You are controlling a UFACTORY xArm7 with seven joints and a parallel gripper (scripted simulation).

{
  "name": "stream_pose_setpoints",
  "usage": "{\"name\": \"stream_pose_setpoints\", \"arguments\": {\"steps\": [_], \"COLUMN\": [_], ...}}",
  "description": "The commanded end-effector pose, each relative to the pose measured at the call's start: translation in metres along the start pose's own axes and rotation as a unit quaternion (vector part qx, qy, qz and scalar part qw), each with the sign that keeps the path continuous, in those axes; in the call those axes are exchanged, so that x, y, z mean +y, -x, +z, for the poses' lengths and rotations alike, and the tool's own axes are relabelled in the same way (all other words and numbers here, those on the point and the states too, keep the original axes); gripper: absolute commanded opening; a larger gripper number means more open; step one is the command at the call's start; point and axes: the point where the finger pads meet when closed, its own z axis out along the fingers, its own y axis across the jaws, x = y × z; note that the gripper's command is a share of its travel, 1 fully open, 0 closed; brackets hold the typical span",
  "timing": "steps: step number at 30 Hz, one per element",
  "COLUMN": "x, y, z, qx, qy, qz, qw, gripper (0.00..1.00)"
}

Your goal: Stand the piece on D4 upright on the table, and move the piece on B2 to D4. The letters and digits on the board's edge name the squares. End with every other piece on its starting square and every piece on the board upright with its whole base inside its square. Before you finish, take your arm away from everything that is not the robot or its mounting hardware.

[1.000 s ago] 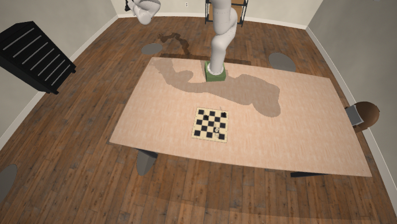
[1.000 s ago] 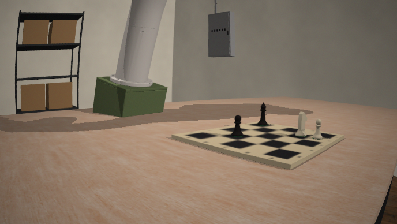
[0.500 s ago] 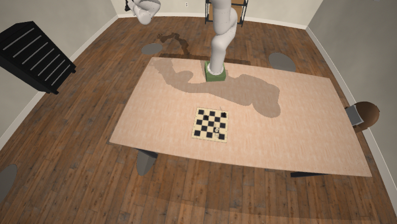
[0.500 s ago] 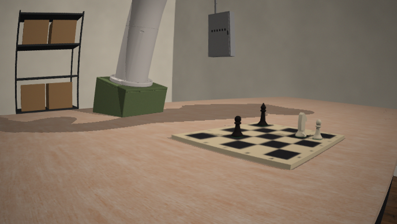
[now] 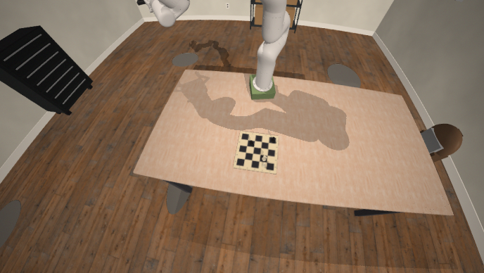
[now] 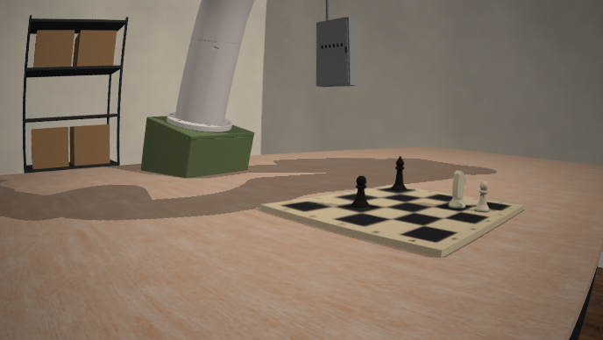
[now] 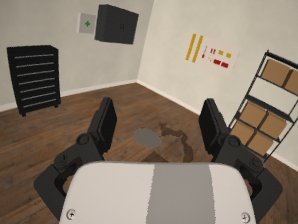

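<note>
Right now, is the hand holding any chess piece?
No. In the wrist view the hand is open, with only floor showing between its fingers.

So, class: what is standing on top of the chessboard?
On the chessboard: a black pawn, a black bishop, a white knight and a white pawn, all upright. Nothing hides any square.
</note>
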Motion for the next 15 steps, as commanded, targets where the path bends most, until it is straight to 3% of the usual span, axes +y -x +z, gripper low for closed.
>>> {"name": "stream_pose_setpoints", "arguments": {"steps": [1,4,5,6,7,11,12,15], "x": [-0.018,-0.018,-0.027,-0.027,-0.033,-0.036,-0.043,-0.043], "y": [-0.063,-0.066,-0.099,-0.099,-0.121,-0.133,-0.168,-0.168], "z": [-0.035,-0.036,-0.061,-0.061,-0.081,-0.090,-0.125,-0.125], "qx": [0.026,0.026,0.037,0.037,0.047,0.047,0.056,0.056], "qy": [-0.002,-0.002,-0.006,-0.006,-0.013,-0.013,-0.023,-0.023], "qz": [0.065,0.065,0.100,0.100,0.138,0.138,0.178,0.178], "qw": [0.998,0.998,0.994,0.994,0.989,0.989,0.982,0.982], "gripper": [1.00,1.00,1.00,1.00,1.00,1.00,1.00,1.00]}}
